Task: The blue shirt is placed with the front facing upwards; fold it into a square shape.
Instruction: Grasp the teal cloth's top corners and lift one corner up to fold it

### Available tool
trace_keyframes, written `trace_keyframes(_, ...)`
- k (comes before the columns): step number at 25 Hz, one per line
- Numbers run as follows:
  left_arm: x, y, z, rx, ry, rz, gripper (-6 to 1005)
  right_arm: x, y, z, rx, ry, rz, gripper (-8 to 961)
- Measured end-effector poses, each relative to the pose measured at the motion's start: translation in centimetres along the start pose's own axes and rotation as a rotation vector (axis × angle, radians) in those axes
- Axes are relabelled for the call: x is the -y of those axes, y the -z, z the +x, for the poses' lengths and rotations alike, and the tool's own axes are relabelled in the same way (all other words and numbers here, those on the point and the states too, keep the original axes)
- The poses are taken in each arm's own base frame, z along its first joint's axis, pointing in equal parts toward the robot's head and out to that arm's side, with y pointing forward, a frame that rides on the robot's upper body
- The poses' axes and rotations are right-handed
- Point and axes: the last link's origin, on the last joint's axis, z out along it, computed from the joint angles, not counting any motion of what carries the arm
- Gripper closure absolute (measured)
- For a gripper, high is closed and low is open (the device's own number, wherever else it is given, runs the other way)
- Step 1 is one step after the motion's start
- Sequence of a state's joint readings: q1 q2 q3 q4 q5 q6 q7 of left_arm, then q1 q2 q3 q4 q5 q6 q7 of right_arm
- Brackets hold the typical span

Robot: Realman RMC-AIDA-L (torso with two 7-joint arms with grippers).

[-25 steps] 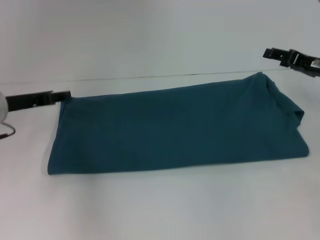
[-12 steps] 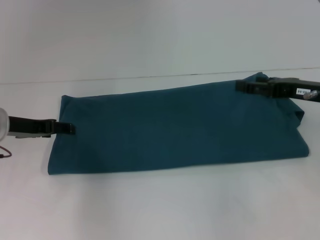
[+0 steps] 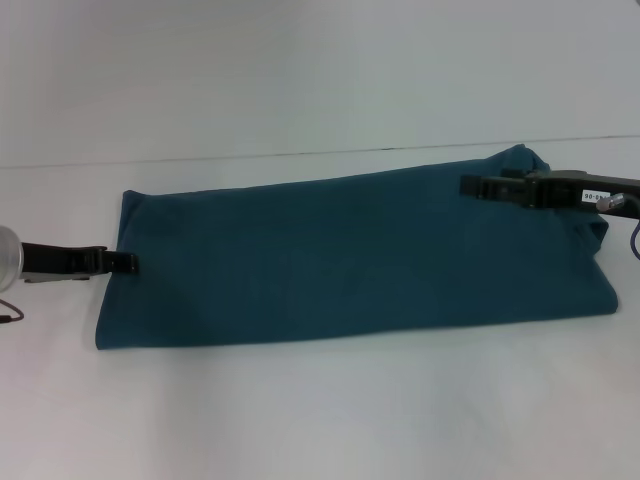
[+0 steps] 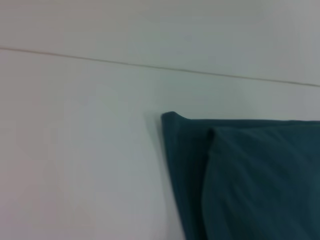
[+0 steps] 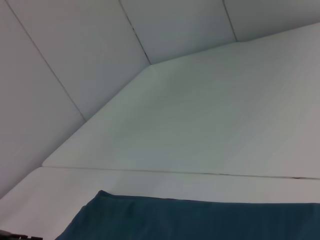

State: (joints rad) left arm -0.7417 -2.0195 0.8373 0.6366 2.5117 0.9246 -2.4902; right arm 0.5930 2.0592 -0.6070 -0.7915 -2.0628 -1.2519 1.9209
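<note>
On the left, the left hand (image 3: 122, 262), a slim black clamp on a black arm, sits low at the short left edge of the large dark teal-blue cotton shirt (image 3: 350, 260), its tip touching or just overlapping that edge about halfway along it. It is not clenched on the cloth, but whether its jaws are open or closed cannot be told. Its wrist view shows the far left corner of the shirt (image 4: 250, 180) lying in stacked layers, one folded edge over another.

The shirt lies on the plain white worktop (image 3: 320, 410) as a long folded band. No lettering and no collar show on the upper face. Its long axis runs across the robot's front from left to right, rising slightly toward the far side at the right end. The left end is flat and square-cut; the right end is bunched and thicker.

On the right, the right hand (image 3: 470, 186), also black, reaches in over the far right corner of the band, its tip over the cloth near the far long edge. I cannot tell whether its jaws are open or closed either. Its wrist view shows two edges of the shirt (image 5: 200, 220) meeting at a corner, with bare worktop beyond.

Each hand is nearest one short end, so, as I judge it, the next fold turns on bringing one end along the long axis toward the other.
</note>
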Motion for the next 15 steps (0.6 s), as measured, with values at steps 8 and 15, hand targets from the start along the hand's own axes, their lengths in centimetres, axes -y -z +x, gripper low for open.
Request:
trace_keyframes(8, 0.0, -0.7, 0.0, 0.009, 0.011, 0.009, 218, -0.4, -0.6, -0.3, -0.013, 0.003, -0.009, 26)
trace_keyframes(15, -0.5, -1.3, -0.1, 0.027, 0.011, 0.0, 221, -0.7, -1.0, -0.6, -0.018, 0.009, -0.011, 27)
